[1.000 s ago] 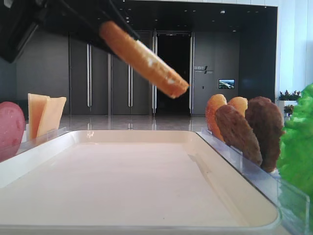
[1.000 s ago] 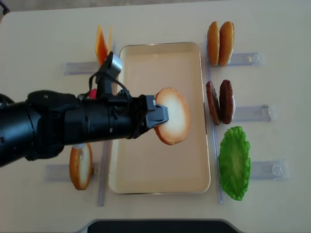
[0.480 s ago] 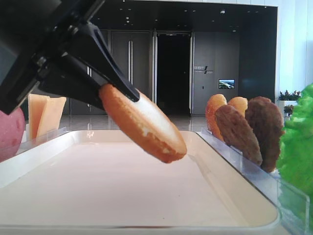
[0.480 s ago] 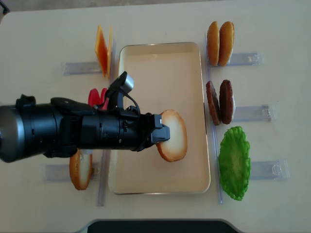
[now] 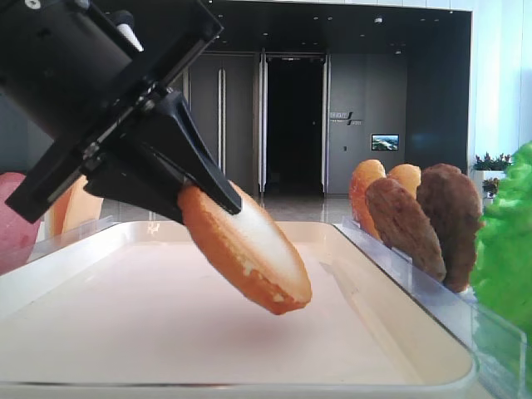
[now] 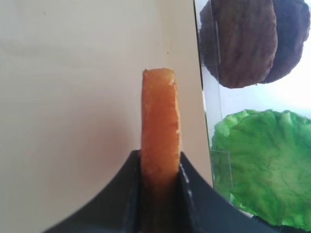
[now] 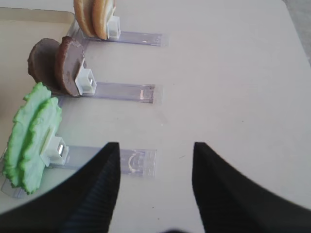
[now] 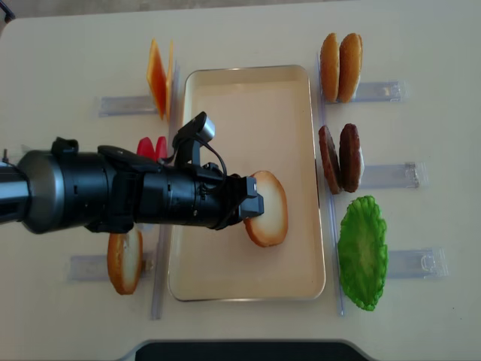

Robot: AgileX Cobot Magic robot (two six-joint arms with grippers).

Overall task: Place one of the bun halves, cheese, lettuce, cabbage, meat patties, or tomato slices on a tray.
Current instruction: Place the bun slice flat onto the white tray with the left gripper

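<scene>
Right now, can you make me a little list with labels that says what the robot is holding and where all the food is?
held: bun half, tilted, in left gripper
below it: tray, bare
bun touching tray: cannot tell
right gripper: open, holds nothing
right of tray: meat patties, lettuce
left of tray: cheese, tomato slices

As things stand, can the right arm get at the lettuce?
Probably yes. The right gripper hangs with jaws open and empty beside the lettuce, bare table between them; the left gripper holds the bun half over the tray.
</scene>
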